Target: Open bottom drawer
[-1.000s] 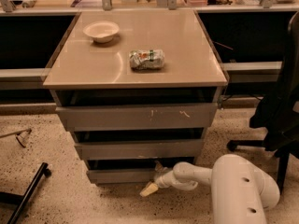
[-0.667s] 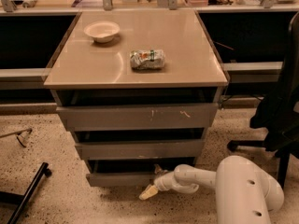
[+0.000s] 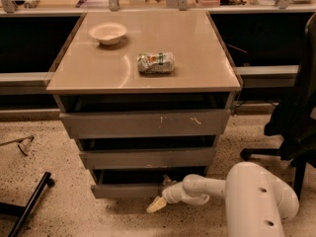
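Observation:
The bottom drawer [image 3: 128, 190] is the lowest and narrowest grey front of the cabinet. It stands out a little, with a dark gap above its front. My gripper [image 3: 161, 193] is at the right part of that front, against its upper edge, with its cream tip pointing down and left toward the floor. My white arm [image 3: 256, 196] reaches in from the lower right.
The middle drawer [image 3: 148, 158] and the top drawer [image 3: 145, 123] with white scratches are above. A white bowl [image 3: 107, 33] and a crumpled bag [image 3: 155, 62] lie on the cabinet top [image 3: 197, 58]. A black chair [image 3: 296, 117] stands at right, and a black bar [image 3: 29, 201] lies on the floor at left.
My gripper has shifted slightly down and toward the camera, and the bottom drawer front has come out a little with it.

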{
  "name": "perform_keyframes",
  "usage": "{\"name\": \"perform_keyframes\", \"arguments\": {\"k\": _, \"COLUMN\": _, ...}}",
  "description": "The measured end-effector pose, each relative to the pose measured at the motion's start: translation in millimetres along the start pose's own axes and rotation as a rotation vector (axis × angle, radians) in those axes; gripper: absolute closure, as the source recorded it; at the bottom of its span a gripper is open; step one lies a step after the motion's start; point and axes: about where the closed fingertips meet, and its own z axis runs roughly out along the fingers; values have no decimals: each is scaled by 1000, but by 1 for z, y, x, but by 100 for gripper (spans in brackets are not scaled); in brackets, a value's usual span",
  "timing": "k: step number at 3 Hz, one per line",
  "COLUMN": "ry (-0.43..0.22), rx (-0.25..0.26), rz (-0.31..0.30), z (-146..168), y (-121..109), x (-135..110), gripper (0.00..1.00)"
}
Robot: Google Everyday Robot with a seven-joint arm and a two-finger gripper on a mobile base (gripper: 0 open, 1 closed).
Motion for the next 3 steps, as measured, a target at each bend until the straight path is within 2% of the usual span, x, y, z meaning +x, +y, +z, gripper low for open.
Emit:
{"name": "perform_keyframes", "arguments": {"k": 1, "ry": 6, "rx": -8, "rz": 24, "z": -3, "y": 10, "x": 2, "gripper": 0}}
{"name": "perform_keyframes", "arguments": {"k": 2, "ry": 6, "rx": -8, "rz": 24, "z": -6, "y": 10, "x": 0, "gripper": 0}}
{"name": "perform_keyframes", "arguments": {"k": 3, "ry": 1, "rx": -31, "rz": 53, "z": -12, "y": 35, "x": 5, "gripper": 0}}
